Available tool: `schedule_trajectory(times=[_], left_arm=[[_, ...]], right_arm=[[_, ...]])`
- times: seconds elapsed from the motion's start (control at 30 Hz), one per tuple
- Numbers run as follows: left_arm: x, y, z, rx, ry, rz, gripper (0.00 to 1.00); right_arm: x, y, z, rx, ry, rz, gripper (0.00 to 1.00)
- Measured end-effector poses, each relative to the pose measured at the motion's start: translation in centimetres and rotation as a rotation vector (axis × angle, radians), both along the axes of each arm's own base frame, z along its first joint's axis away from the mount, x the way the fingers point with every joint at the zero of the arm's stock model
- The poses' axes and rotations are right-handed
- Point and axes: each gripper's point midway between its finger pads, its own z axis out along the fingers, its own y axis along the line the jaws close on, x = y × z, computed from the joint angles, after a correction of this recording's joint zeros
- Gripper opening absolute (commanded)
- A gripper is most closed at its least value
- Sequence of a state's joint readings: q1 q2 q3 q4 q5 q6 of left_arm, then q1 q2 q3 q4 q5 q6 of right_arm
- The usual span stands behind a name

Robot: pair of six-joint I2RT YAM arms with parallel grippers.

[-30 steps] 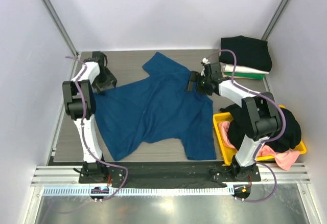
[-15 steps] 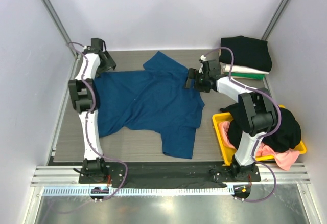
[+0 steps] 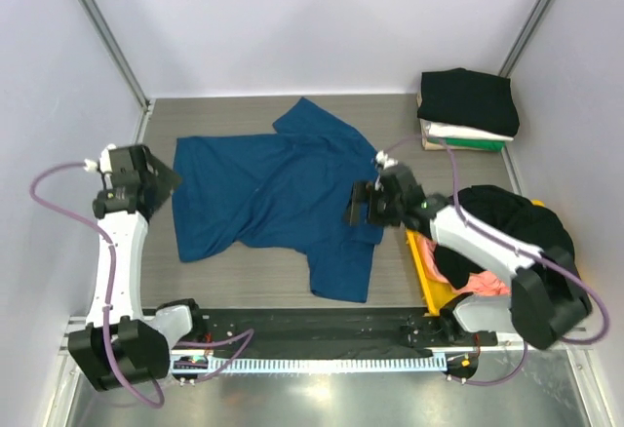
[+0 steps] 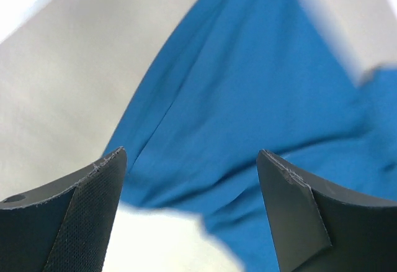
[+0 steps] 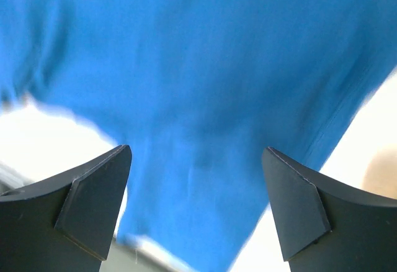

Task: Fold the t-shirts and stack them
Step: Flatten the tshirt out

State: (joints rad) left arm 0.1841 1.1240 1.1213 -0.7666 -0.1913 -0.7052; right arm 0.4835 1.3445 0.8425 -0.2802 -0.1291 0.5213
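A dark blue t-shirt (image 3: 283,198) lies spread and rumpled on the grey table, one sleeve toward the back and its hem toward the left. It fills about half of the left wrist view (image 4: 248,98) and most of the right wrist view (image 5: 205,86). My left gripper (image 3: 161,181) is open and empty, above the table at the shirt's left edge. My right gripper (image 3: 359,204) is open and empty, above the shirt's right edge. A stack of folded t-shirts (image 3: 468,105), black on top with white and green beneath, sits at the back right.
A yellow bin (image 3: 421,252) at the front right holds a heap of black (image 3: 512,227) and pink (image 3: 478,284) t-shirts. White walls close in the table on three sides. The arms' bases stand at the near edge.
Both grippers have let go of the blue shirt and drawn back toward the near edge. The left arm swung out to the left. The shirt stays in the middle of the table.
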Motion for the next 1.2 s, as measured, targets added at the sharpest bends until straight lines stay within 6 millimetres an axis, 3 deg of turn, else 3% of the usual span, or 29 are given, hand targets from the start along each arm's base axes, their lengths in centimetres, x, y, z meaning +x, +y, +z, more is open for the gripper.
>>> schedule_trajectory(times=[0.13,0.2,0.33,0.57,0.77,0.83,0.87,0.97,1.0,1.13,1.2], left_arm=[[-4.2,-1.7,-6.8,-0.108,0.155,0.007,0.85],[-5.8,-2.5,-8.7,-0.146,0.201,0.006,0.84],[-8.2,-3.6,-9.0,-0.190,0.144,0.029,0.82],[-10.0,-4.3,-9.4,-0.241,0.073,0.095,0.81],[-10.2,-4.2,-9.7,-0.256,0.082,0.123,0.80],[-10.2,-4.2,-9.7,-0.262,0.081,0.133,0.78],[-10.1,-4.2,-9.7,-0.263,0.079,0.138,0.77],[-10.2,-4.0,-9.8,-0.257,0.084,0.151,0.75],[-10.3,-3.9,-9.9,-0.255,0.086,0.157,0.75],[-10.3,-3.7,-10.7,-0.253,0.112,0.176,0.72],[-10.6,-3.8,-11.6,-0.262,0.143,0.184,0.67]], right_arm=[[-7.8,0.4,-2.2,-0.032,0.079,0.047,0.90],[-10.9,-0.3,-3.0,-0.046,0.105,0.043,0.89],[-15.0,-0.7,-3.7,-0.023,0.129,0.025,0.89],[-21.0,1.3,-6.4,-0.077,0.202,0.106,0.86],[-21.3,1.5,-7.9,-0.112,0.217,0.061,0.75],[-20.9,1.5,-8.1,-0.116,0.203,0.043,0.64],[-20.6,1.6,-8.2,-0.119,0.197,0.033,0.49],[-20.0,1.7,-8.8,-0.137,0.179,0.013,0.19],[-19.8,1.9,-9.0,-0.145,0.170,0.010,0.02],[-18.2,2.4,-9.1,-0.161,0.146,-0.002,0.01],[-16.0,1.7,-8.7,-0.171,0.140,-0.043,0.01]])
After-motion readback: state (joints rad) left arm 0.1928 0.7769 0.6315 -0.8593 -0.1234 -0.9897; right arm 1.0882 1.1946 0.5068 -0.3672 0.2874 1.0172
